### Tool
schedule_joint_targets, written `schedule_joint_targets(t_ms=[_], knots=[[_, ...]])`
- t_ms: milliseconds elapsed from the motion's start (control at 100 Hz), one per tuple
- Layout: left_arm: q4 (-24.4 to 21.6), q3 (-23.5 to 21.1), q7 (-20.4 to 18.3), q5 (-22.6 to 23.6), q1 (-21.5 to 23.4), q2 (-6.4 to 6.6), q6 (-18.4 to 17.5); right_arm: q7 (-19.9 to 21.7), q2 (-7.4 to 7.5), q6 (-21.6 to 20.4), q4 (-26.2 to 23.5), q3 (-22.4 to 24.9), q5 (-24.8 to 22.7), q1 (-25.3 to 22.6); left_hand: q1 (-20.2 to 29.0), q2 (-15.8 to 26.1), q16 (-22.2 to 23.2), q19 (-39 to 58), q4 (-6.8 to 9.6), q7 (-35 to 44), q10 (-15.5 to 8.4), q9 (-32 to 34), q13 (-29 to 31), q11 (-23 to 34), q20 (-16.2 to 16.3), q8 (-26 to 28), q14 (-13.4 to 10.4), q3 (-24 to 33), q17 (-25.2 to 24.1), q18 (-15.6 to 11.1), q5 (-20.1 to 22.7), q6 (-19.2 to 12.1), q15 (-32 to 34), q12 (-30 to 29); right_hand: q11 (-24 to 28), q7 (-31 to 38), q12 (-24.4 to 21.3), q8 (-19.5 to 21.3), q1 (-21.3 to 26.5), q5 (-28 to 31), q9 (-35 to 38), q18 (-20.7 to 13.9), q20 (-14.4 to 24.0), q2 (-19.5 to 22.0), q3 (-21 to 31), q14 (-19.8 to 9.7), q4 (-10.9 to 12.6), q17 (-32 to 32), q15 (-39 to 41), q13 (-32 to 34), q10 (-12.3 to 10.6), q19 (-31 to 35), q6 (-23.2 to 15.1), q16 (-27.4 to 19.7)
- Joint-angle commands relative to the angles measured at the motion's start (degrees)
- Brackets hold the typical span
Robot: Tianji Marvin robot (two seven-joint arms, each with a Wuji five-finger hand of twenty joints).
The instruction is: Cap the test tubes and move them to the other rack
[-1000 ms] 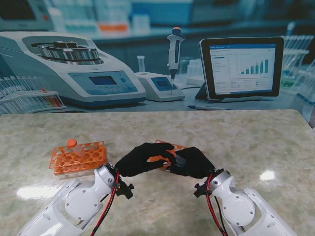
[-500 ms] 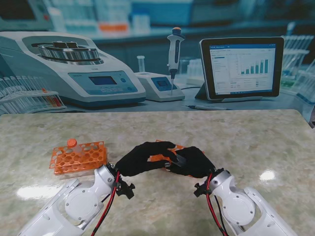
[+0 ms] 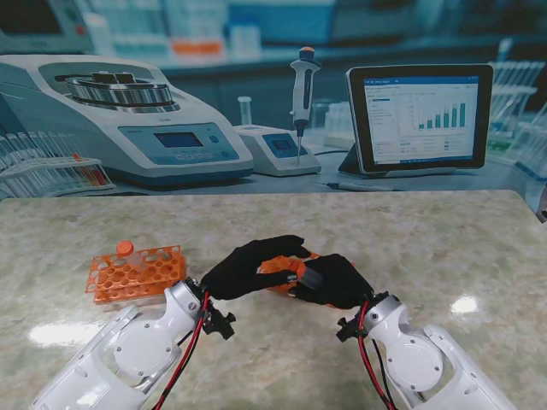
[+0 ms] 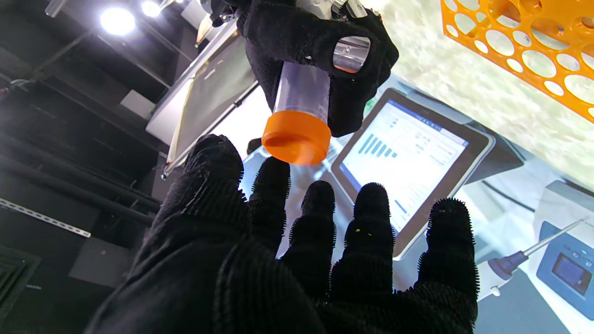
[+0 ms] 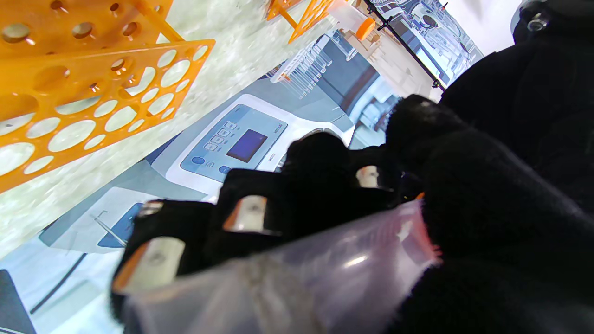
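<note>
The clear test tube (image 4: 301, 88) with its orange cap (image 4: 297, 138) on is held off the table in the right hand (image 3: 332, 282), whose fingers are wrapped tightly around the tube's body. The capped end points toward the left hand (image 3: 252, 267). That hand's fingers (image 4: 369, 218) are spread apart and grip nothing, the fingertips just short of the cap. Both hands meet near the middle of the table (image 3: 410, 239), over an orange rack (image 3: 275, 264) that they mostly hide. A second orange rack (image 3: 134, 273) sits well to the left and holds another capped tube (image 3: 126, 248) near the middle of its length.
</note>
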Motion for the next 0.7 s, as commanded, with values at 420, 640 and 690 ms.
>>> schedule_joint_targets(t_ms=[420,640,690], knots=[[1.69,0.50,1.14,3.15,-1.07,-0.22,0.57,0.09,-0.23,0.16,-0.07,-0.12,0.10,-0.27,-3.76,-9.09,-0.83,-1.73,-0.11,-3.10,-0.13,-2.73,-1.42,-0.36,-0.13,0.82,-1.95,0.16,-0.13,-0.63,-1.13,4.46,-0.53,-0.34,0.01,5.34,0.98,2.76,3.05,2.50,2.55,-3.38,1.02,0.91,-0.52,-10.83,-1.01,3.36,10.41,3.53,1.13,11.33,-3.56,2.71],[2.17,1.19,2.09,4.02,-1.36,-0.41,0.66,0.08,-0.23,0.17,-0.04,-0.12,0.09,-0.25,-3.23,-9.78,-0.68,-1.28,-0.22,-1.68,-0.07,-2.18,-0.89,-0.01,-0.28,2.44,-2.09,2.22,0.16,-0.64,-0.39,4.27,-0.16,-0.17,0.02,5.34,0.99,2.76,3.05,2.50,2.55,-3.38,1.02,0.88,-0.47,-10.83,-1.00,3.36,10.41,3.53,1.05,11.33,-3.56,2.71],[2.33,1.42,2.22,4.12,-1.48,-0.44,0.72,0.08,-0.23,0.17,-0.04,-0.12,0.09,-0.26,-6.92,-11.31,-0.57,-0.59,-1.42,-1.67,-0.01,-2.18,-0.86,-0.02,-1.26,4.88,-2.09,10.29,-0.02,-0.64,-0.39,4.19,-0.17,-0.13,0.04,5.34,1.00,2.76,3.05,2.50,2.56,-3.38,1.02,0.91,-0.47,-10.83,-1.01,3.36,10.41,3.53,1.08,11.33,-3.56,2.71]])
